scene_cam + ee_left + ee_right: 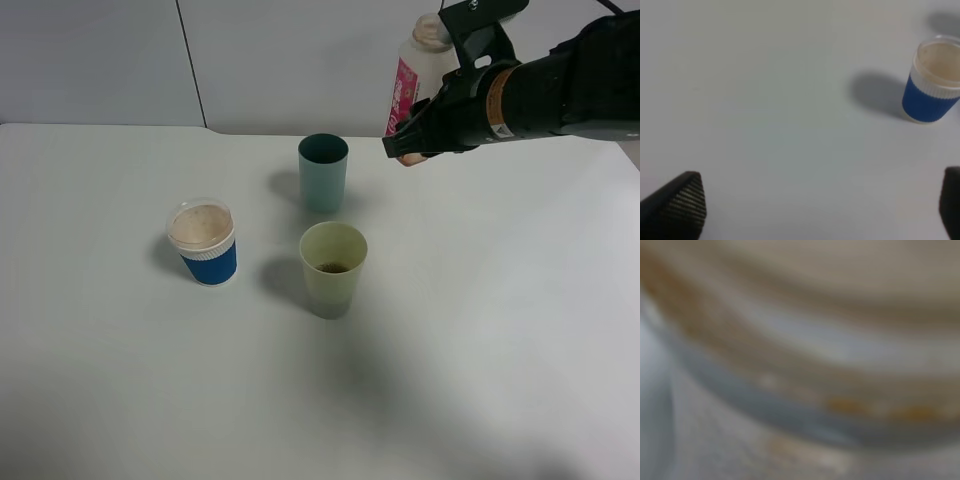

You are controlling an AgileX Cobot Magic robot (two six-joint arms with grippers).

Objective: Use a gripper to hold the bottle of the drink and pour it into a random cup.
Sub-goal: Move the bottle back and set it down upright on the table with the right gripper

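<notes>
Brown drink (332, 267) already sits in the yellow-green cup (333, 295) — pour looks done. Now the right gripper (412, 140) clamps the bottle (418, 70) roughly upright — next, set it down.

The white table (100, 380) carries a teal tumbler (323, 180), the yellow-green cup (332, 290) and a blue paper cup (210, 262).

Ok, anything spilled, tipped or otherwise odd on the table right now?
Nothing stands out. The teal cup, yellow-green cup and blue paper cup all stand upright, with no puddle visible on the table. A little brown drink sits in the yellow-green cup. The right end effector holds the bottle clear of the table.
</notes>
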